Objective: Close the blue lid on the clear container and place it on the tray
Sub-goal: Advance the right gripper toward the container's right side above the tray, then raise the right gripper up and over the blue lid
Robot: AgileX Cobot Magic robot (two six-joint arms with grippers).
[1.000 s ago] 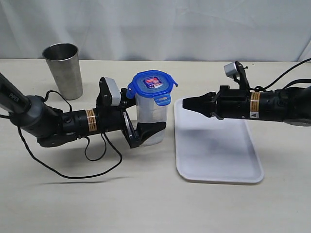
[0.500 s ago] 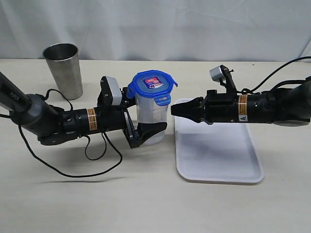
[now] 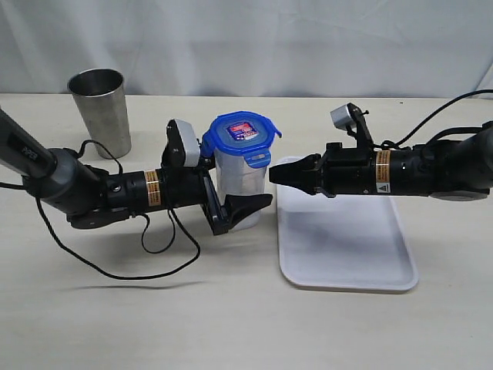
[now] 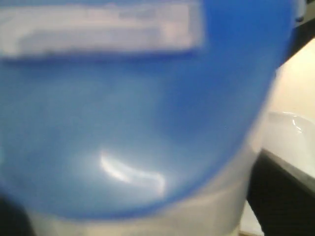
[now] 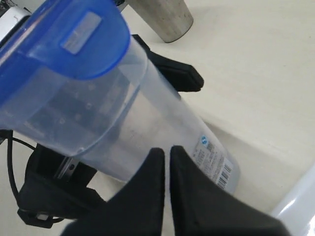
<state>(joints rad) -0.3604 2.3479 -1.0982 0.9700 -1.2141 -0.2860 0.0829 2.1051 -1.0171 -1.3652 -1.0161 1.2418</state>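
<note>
Exterior view: shows the clear container [image 3: 239, 181] upright on the table, just left of the tray [image 3: 347, 239] and not yet on it. Carries the blue lid [image 3: 240, 132] on top, one flap [image 3: 258, 159] jutting out, apparently unlatched. Finds the left gripper [image 3: 245, 202] spread wide around the lower wall, not visibly clamping. Puts the right gripper [image 3: 272, 176], pinched shut and empty, just right of the container below that flap. Leaves a steel cup [image 3: 100, 108] far left.

Left wrist view: fills with blurred lid [image 4: 123, 98]; too close to judge contact.

Right wrist view: has the shut fingertips [image 5: 147, 182] near or touching the container wall [image 5: 147, 123]; cannot tell which.

Risk, as a judgement: a sideways shove on the flap could topple so tall and unclamped a container, or skew the lid.
</note>
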